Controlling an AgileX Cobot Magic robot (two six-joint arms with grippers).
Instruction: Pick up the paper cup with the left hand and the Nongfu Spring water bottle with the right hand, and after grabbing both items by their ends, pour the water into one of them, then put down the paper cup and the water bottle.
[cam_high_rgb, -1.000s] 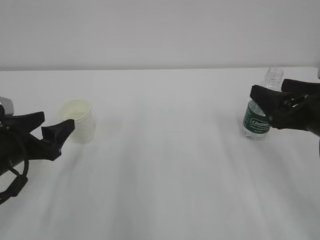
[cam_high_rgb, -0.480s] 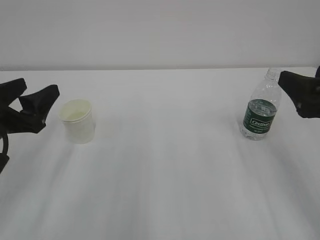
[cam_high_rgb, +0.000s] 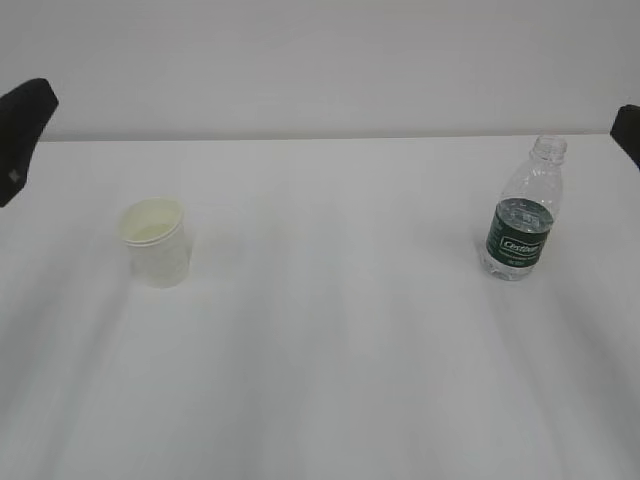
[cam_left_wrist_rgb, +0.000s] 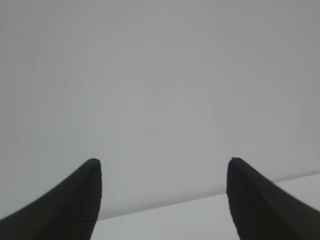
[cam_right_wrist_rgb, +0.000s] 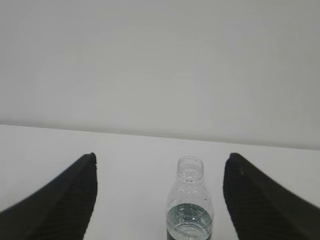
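The white paper cup (cam_high_rgb: 155, 243) stands upright on the table at the left, with nothing touching it. At the right stands the capless Nongfu Spring water bottle (cam_high_rgb: 520, 228) with its dark green label, also free. Water (cam_right_wrist_rgb: 190, 214) fills its lower part. Only a black tip of the left hand (cam_high_rgb: 22, 122) shows at the left edge, and a black tip of the right hand (cam_high_rgb: 629, 130) at the right edge. My left gripper (cam_left_wrist_rgb: 164, 161) is open on empty air, facing the wall. My right gripper (cam_right_wrist_rgb: 160, 156) is open, with the bottle (cam_right_wrist_rgb: 190, 197) beyond it, between the fingers' lines but apart from them.
The white table (cam_high_rgb: 330, 360) stretches between cup and bottle, and a plain pale wall (cam_high_rgb: 320, 60) rises behind its far edge.
Both arms have drawn back and up from the cup and the bottle to the edges of the exterior view. The cup and bottle have stayed put.
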